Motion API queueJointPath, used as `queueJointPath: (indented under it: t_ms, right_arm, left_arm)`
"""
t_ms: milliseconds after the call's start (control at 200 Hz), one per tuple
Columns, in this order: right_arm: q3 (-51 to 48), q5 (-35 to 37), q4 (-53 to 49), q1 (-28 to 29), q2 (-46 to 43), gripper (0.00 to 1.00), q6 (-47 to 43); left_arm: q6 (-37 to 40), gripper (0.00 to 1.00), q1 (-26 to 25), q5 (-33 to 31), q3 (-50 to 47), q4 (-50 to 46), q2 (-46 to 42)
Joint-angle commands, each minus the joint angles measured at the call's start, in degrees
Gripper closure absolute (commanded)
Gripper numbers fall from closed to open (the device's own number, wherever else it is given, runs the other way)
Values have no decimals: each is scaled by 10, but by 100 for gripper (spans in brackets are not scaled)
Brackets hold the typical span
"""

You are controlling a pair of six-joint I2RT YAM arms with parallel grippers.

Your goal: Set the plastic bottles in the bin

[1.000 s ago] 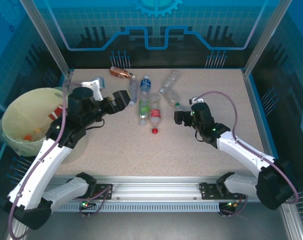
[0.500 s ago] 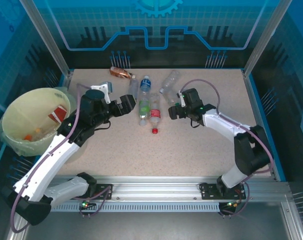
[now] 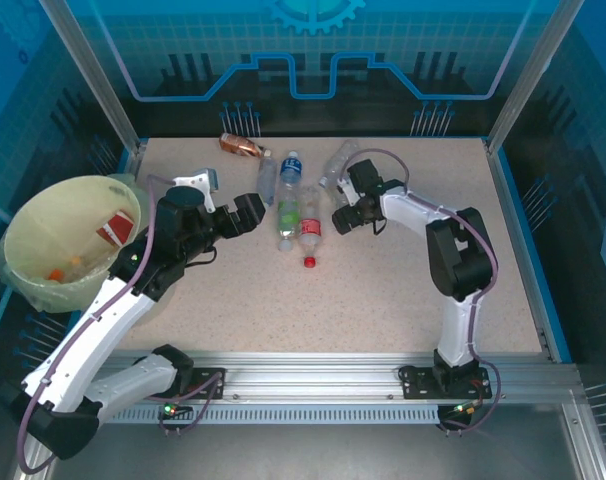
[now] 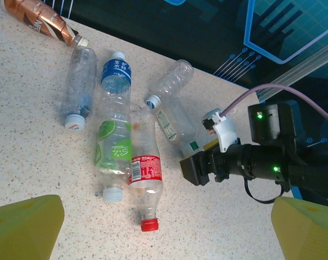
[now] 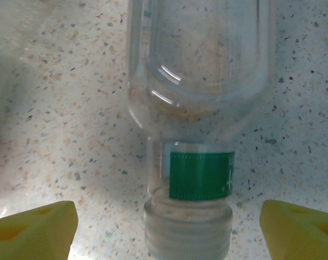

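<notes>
Among bottles (image 4: 114,146), right jaws open astride a bottle neck (image 5: 191,184), left jaws wide, empty.

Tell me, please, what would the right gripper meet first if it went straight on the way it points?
Most likely the cap of the clear bottle with the green neck band, lying straight ahead of the right gripper.

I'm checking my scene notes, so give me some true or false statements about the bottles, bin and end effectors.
The red-capped bottle lies on the table. True.
The left end effector holds a bottle. False: it is open and empty.
The bin stands right of the table. False: it stands at the left.
The right end effector straddles the neck of a green-banded bottle. True.
The brown bottle stands upright. False: it lies flat.
</notes>
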Motion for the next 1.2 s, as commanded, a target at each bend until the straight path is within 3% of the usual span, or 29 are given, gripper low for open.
queueJointPath:
  t_ms: [0, 190, 385, 850, 1195]
  right_arm:
    - [45, 1, -58, -8, 31, 19, -12]
    - [98, 13, -111, -8, 79, 27, -5]
    - [94, 27, -112, -7, 76, 42, 4]
    - [-15, -1, -39, -3, -30, 60, 29]
    - [-175, -4, 40, 29, -195, 64, 71]
  left_arm:
    - [5, 1, -5, -13, -4, -8, 4]
    - [6, 1, -4, -14, -3, -11, 12]
    - [8, 1, -4, -10, 8, -20, 21]
    - [0, 1, -4, 22, -9, 12, 30]
    - [-28, 1, -4, 113, -32, 88, 85]
